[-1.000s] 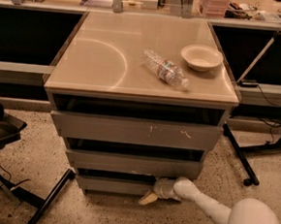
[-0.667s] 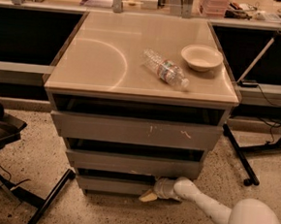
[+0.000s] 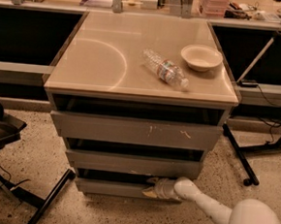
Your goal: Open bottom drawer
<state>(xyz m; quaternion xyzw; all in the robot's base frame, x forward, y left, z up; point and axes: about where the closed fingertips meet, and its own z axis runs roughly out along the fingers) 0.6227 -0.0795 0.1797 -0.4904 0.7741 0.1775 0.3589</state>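
The bottom drawer (image 3: 110,187) is the lowest, narrowest grey front of the cabinet, plain and unmarked. It stands out a little from the cabinet with a dark gap above it. My gripper (image 3: 150,187) is at the right part of that front, at its top edge, with one pale fingertip above the edge and one in front. My white arm (image 3: 206,206) reaches in from the lower right.
Above are the mid-width drawer (image 3: 127,162) and the wide scratched top drawer (image 3: 139,131), both slightly out. A plastic bottle (image 3: 165,69) and a bowl (image 3: 201,57) lie on the cabinet top. A dark stand (image 3: 9,171) is at the left, another stand's legs (image 3: 239,156) at the right.
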